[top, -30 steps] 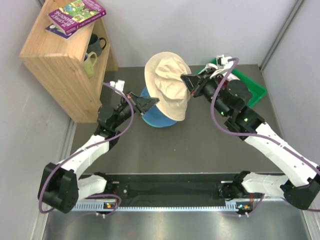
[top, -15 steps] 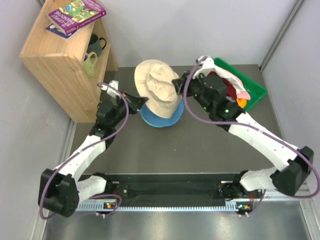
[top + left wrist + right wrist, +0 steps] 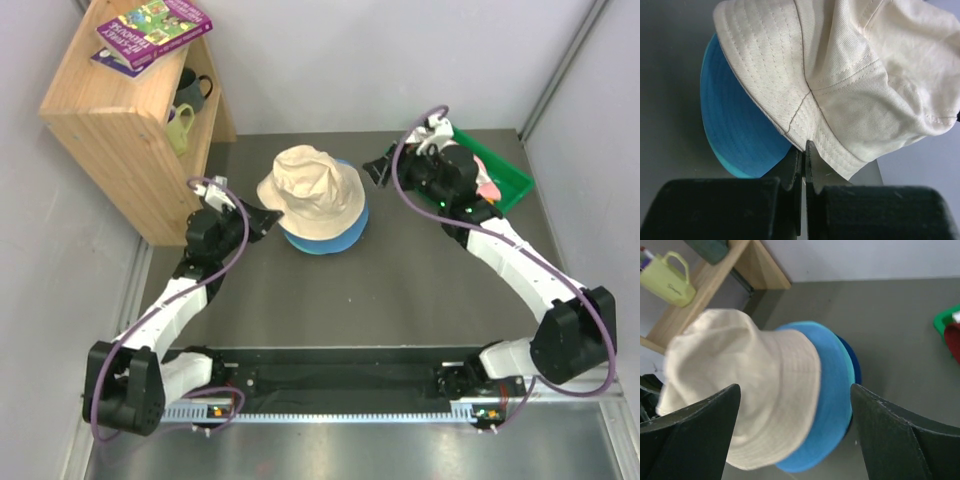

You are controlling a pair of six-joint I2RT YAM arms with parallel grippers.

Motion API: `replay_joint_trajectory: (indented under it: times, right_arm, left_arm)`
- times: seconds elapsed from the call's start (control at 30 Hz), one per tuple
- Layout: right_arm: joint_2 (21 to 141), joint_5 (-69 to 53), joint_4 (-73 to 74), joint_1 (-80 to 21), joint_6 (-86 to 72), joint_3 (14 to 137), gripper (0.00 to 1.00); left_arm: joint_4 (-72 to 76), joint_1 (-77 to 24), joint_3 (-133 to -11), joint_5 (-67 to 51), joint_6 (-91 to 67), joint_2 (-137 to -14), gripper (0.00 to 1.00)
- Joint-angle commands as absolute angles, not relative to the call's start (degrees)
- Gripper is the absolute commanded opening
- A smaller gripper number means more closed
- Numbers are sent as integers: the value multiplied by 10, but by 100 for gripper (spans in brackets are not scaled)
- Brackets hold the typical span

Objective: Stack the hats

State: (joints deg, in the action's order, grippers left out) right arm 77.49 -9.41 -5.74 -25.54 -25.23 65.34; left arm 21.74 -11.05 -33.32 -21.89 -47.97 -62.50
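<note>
Stack the hats, mid-run: a beige hat [image 3: 312, 188] is seen set crown-up atop a blue hat [image 3: 330, 243] on the dark table [image 3: 420, 290]. Its brim is draped over the stack's L side, so the blue brim is shown mainly at front & R. In the R wrist view a teal brim [image 3: 848, 372] is glimpsed beneath the blue one, w/ a darker blue edge under that.

The L gripper [image 3: 270, 217] is held just L of the beige hat, fingers pressed together w/ no gap. In the L wrist view its tips are seen touching the brim's edge at a seam. Whether cloth is caught btwn them cannot be told.

The R gripper [image 3: 379, 168] is held R of the beige hat & slightly behind it, apart from the cloth. Its jaws are spread wide & nothing is held. In its own view the hat is framed btwn the fingers, farther off.

A green tray [image 3: 510, 182] is placed further R of the beige hat, partly hidden by the R arm. A dark red hat [image 3: 955, 342] is seen lying in it.

A wooden shelf [image 3: 110, 120] is stood well L of the beige hat. Books [image 3: 152, 28] are laid on top & a light green mug [image 3: 180, 128] is kept inside.
</note>
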Motion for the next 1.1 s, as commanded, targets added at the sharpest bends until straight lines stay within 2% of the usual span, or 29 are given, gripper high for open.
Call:
replay_joint_trajectory:
  times: [0.0, 0.27, 0.7, 0.87, 0.97, 1.0, 1.07]
  right_arm:
    - [762, -242, -170, -214, -322, 580, 89]
    - [813, -327, -361, -189, -434, 469, 87]
    - [921, -384, -517, -184, -496, 480, 85]
    - [957, -415, -639, -180, -562, 468, 74]
    - [972, -424, -685, -180, -605, 464, 61]
    - [975, -424, -692, -179, -608, 464, 50]
    - [975, -423, -692, -179, -609, 461, 38]
  left_arm:
    - [287, -105, -297, -260, -472, -625, 0]
    - [301, -105, -286, -275, -450, -624, 0]
    - [311, -105, -287, -282, -449, -637, 0]
    - [315, -105, -291, -293, -450, -644, 0]
    - [311, -105, -298, -302, -448, -650, 0]
    - [310, -105, -299, -302, -447, -652, 0]
    - [309, -105, -301, -301, -444, -654, 0]
